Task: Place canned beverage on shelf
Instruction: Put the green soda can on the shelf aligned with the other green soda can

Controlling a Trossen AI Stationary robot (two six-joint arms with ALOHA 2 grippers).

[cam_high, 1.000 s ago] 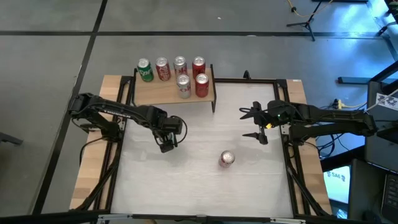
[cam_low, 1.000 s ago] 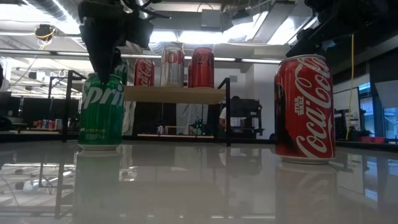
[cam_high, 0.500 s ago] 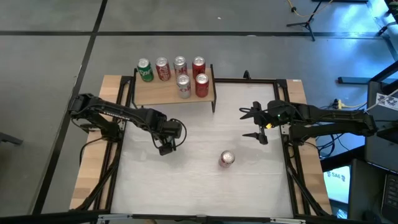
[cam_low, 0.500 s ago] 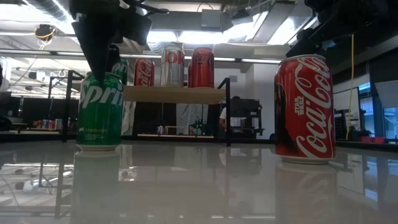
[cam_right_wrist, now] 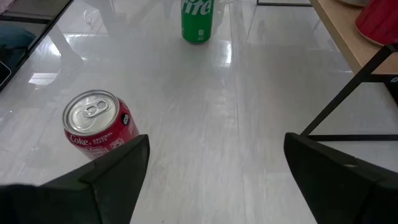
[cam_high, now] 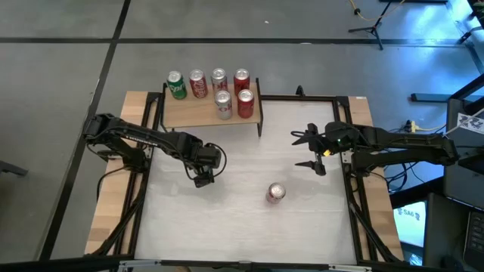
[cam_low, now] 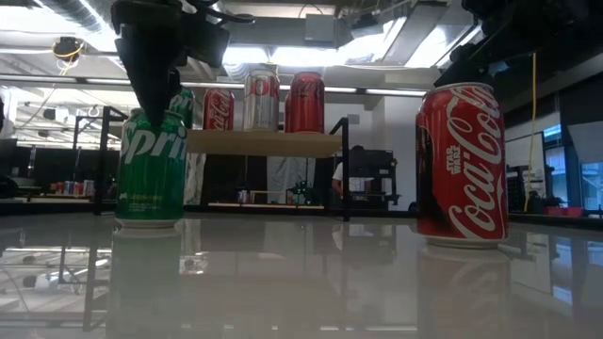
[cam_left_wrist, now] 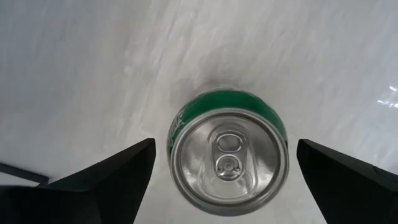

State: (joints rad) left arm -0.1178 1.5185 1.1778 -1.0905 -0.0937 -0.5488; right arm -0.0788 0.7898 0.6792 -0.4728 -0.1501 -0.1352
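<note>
The white tabletop (cam_high: 249, 211) fills most of the high view, and at its far left end stands the shelf (cam_high: 193, 112), a light-wood board on thin black legs. Six cans already sit on it: a green one and three others in the back row, two more in front of them.

The left arm reaches in from the left side of the table and holds the left gripper (cam_high: 202, 168) straight over a green Sprite can (cam_left_wrist: 227, 158) that stands upright on the tabletop. In the left wrist view its two fingers are spread wide, one to each side of the can's top and clear of it, gripping nothing. In the low view the gripper hangs just at the can's rim.

The right arm waits at the right side of the table, the right gripper (cam_high: 311, 149) also spread and empty. A red Coca-Cola can (cam_high: 275, 193) stands upright on the table, well apart from both grippers.

The step in hand looks like the approach to the Sprite can, before any grasp. The next move would call for lowering until the fingers flank the can's body, then closing squarely, so the can does not tip when lifted toward the free part of the shelf.
</note>
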